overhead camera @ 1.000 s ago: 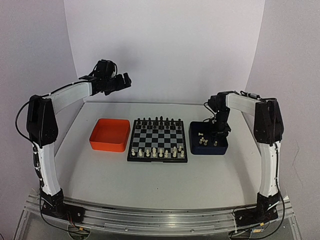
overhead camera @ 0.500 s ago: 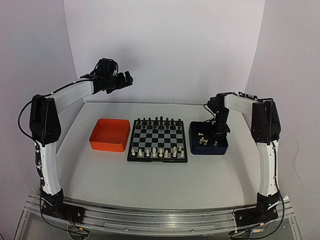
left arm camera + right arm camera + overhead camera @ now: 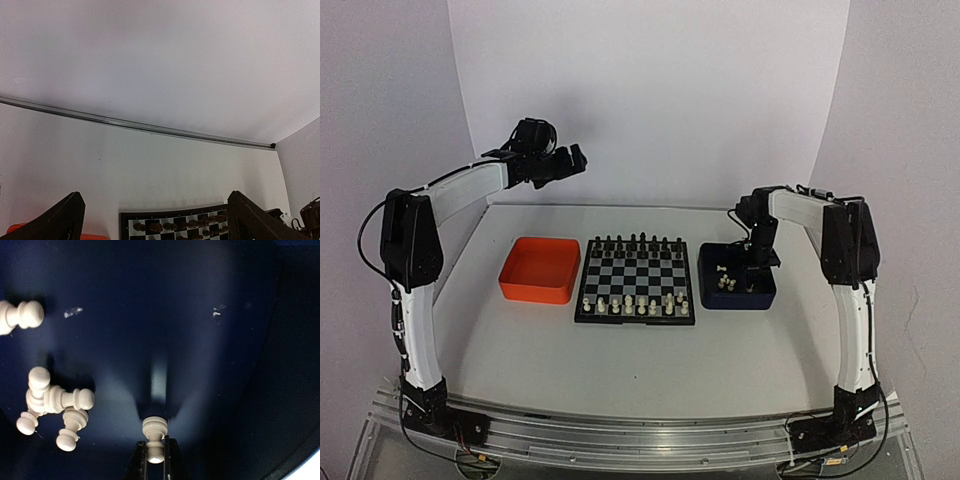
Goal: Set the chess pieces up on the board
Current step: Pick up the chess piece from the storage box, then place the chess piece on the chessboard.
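The board [image 3: 636,281] lies mid-table with black pieces along its far rows and several cream-white chess pieces [image 3: 640,304] along its near rows. More white pieces [image 3: 55,402] lie loose in the dark blue tray [image 3: 737,276]. My right gripper [image 3: 155,456] is down inside that tray, shut on the head of a white pawn [image 3: 154,432] whose base points away from me. My left gripper [image 3: 563,162] hangs high above the table's far left, open and holding nothing; its wrist view shows the board's far edge [image 3: 175,226] below.
An orange tray [image 3: 539,269] sits left of the board. The blue tray's walls [image 3: 292,365] rise close around the right gripper. White backdrop walls enclose the table at the back and sides.
The right gripper's jaws have closed onto the white pawn inside the blue tray. The left arm has stayed where it was.
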You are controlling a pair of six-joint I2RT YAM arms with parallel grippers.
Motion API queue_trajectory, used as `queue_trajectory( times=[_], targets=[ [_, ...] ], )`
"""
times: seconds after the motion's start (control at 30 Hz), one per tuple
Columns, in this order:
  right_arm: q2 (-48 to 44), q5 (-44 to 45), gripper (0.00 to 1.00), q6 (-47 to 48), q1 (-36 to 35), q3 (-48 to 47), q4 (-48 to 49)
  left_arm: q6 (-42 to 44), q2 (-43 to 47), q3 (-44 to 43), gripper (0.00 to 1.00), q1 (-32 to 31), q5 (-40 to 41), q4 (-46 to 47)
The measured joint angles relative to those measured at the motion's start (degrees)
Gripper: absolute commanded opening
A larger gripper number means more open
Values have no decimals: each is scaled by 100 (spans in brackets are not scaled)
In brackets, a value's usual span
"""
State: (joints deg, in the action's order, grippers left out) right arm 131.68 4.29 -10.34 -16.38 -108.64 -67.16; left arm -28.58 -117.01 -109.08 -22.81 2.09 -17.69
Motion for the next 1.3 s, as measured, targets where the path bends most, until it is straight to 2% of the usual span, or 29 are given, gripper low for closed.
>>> queue_trajectory(
  times=[0.43, 0.73, 0.9, 1.07, 1.3],
  targets=[
    [-21, 42, 0, -2, 0, -165, 12, -1, 0, 0, 100, 0, -40, 1],
    [-391, -208, 0, -3, 0, -440, -136, 7, 0, 13, 100, 0, -50, 33],
    [-685, -397, 0, 39, -78, -761, -298, 73, 114, 448, 100, 0, -104, 277],
    [-741, -443, 0, 297, -537, -1264, -341, 160, 291, 1217, 100, 0, -272, 589],
    [-623, -732, 0, 681, -1600, -2115, -397, 231, 633, 1758, 100, 0, -374, 668]
  ],
)
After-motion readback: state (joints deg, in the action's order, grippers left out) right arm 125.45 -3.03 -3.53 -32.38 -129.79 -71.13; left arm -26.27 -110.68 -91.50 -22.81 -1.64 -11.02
